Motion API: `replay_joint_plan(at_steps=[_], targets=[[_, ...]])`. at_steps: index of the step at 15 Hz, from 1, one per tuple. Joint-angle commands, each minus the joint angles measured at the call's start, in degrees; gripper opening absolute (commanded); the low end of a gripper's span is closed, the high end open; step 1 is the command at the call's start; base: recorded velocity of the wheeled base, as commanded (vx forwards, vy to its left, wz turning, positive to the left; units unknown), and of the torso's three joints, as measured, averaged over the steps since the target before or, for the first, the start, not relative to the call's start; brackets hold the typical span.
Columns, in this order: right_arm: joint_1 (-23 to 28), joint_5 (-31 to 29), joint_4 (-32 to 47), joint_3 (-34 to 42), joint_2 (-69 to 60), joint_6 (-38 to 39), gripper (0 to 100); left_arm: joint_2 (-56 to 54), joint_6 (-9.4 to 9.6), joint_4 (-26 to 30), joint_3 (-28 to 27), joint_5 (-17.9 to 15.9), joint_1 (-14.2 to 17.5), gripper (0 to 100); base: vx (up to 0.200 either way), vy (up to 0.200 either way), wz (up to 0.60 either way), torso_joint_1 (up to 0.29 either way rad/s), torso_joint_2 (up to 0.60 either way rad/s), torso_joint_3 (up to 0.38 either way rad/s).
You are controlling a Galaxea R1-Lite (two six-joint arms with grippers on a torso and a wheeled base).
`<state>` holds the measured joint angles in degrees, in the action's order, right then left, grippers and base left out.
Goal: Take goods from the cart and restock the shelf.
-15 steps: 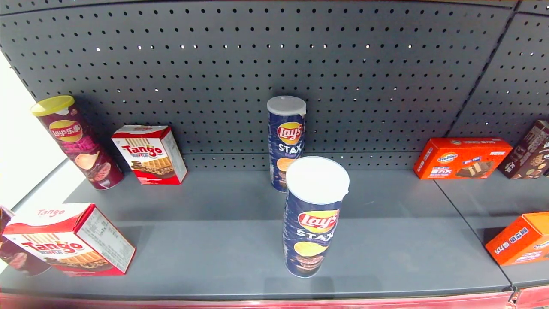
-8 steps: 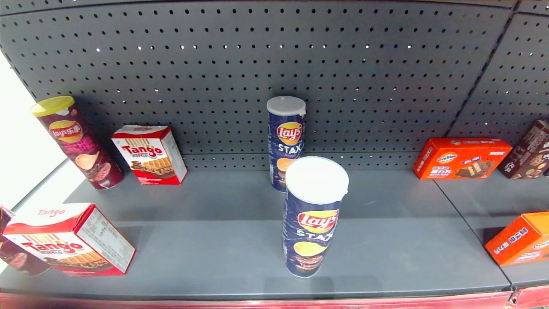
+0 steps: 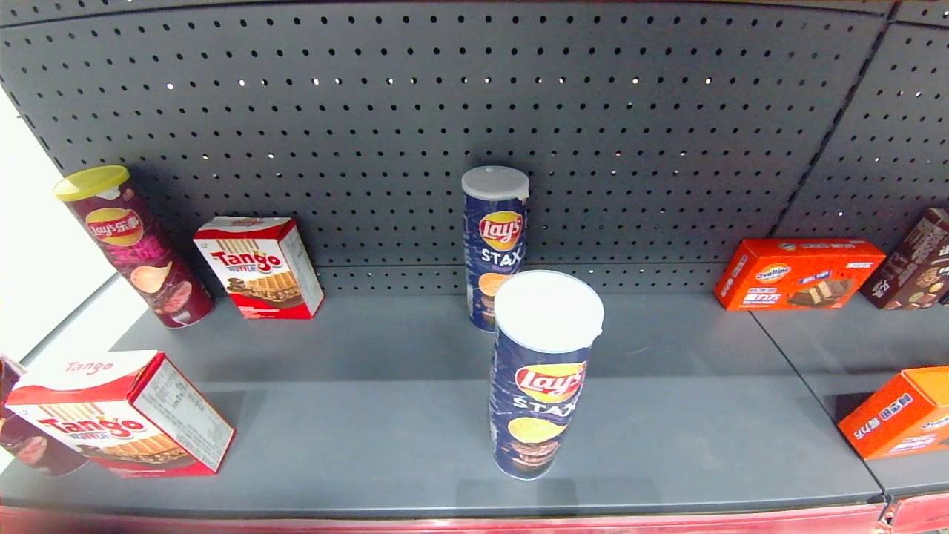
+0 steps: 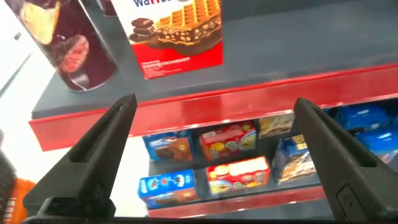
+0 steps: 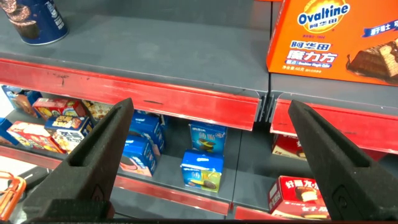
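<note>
In the head view we see the grey shelf (image 3: 356, 415) and its perforated back panel (image 3: 445, 111). Two blue crisp cans stand in line upon the shelf: the front can (image 3: 541, 386) near the middle, the rear can (image 3: 494, 245) close to the panel. A maroon can (image 3: 133, 245) stands at the far left beside the rear wafer box (image 3: 259, 267), and the front wafer box (image 3: 118, 411) sits near the left front corner. To the right lie a long orange box (image 3: 797, 273), a brown box (image 3: 916, 267) and a front orange box (image 3: 897, 411). The wrist views add the region below. The left gripper (image 4: 214, 102) hangs before the shelf's red lip (image 4: 186, 112), jaws spread wide and empty, under the front wafer box and a second maroon can (image 4: 68, 43). The right gripper (image 5: 210, 104) is equally wide and empty, below the front orange box. Past both grippers we see lower shelves stocked with biscuit packs (image 5: 202, 171).
</note>
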<state>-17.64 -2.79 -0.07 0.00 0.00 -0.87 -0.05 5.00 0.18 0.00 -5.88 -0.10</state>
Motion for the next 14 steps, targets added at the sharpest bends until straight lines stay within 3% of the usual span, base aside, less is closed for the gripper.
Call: replay_joint_plan(at_steps=[1, 4, 6, 14], targets=[[-0.03, -0.02, -0.01, 0.00, 0.00, -0.01, 100, 0.05, 0.19, 0.08, 0.00, -3.62, -0.08, 100, 0.000, 0.000, 0.00, 0.000, 0.00, 0.000], [-0.03, -0.02, -0.01, 0.00, 0.00, -0.01, 100, 0.05, 0.10, 0.08, 0.00, -2.56, 0.01, 100, 0.000, 0.000, 0.00, 0.000, 0.00, 0.000], [-0.03, -0.02, -0.01, 0.00, 0.00, -0.01, 100, 0.05, 0.01, -0.01, 0.00, 4.12, 0.01, 100, 0.000, 0.000, 0.00, 0.000, 0.00, 0.000], [-1.17, 1.74, 0.07, 0.00, 0.00, -0.36, 100, 0.05, -0.08, -0.01, 0.00, 3.94, 0.01, 100, 0.000, 0.000, 0.00, 0.000, 0.00, 0.000]])
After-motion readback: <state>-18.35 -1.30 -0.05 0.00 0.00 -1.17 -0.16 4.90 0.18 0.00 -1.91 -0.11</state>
